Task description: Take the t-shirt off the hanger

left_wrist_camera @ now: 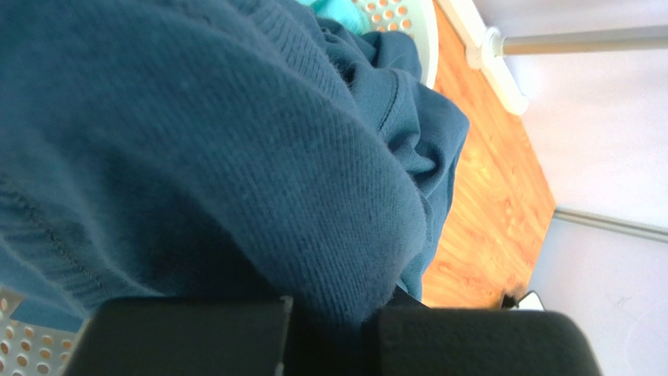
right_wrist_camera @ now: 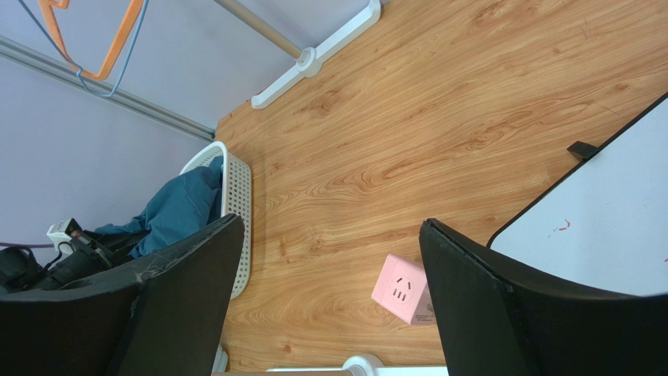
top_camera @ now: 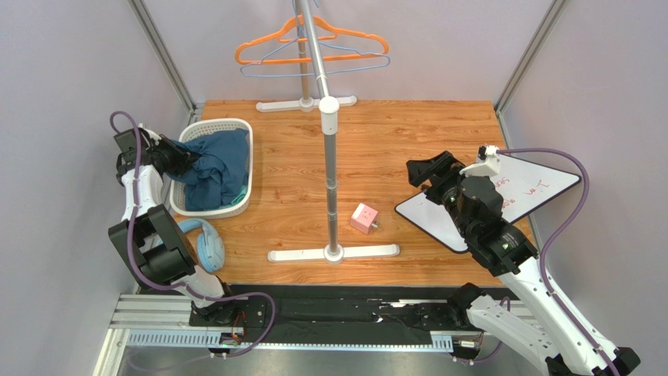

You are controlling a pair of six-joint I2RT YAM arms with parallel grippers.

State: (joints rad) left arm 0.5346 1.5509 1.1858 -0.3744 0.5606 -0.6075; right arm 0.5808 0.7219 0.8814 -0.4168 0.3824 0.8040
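Wooden table (top_camera: 439, 133), centre of frame. Lying directly on it:
- white basket (top_camera: 249, 157), left edge
- rack's far foot (top_camera: 274, 105), top
- rack's near foot (top_camera: 368, 252), lower centre
- pink cube (top_camera: 364, 218), just above the near foot
- whiteboard (top_camera: 541, 188), right, overhanging the edge
- blue headphones (top_camera: 205, 244), lower left corner

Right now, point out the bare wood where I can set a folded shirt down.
Two free patches: the wood between the basket and the rack pole, and the far right stretch between the pole and the whiteboard. Crowded: the left edge, with basket, headphones and the left pincer on the shirt; and near right, around the pink cube and the right pincer.
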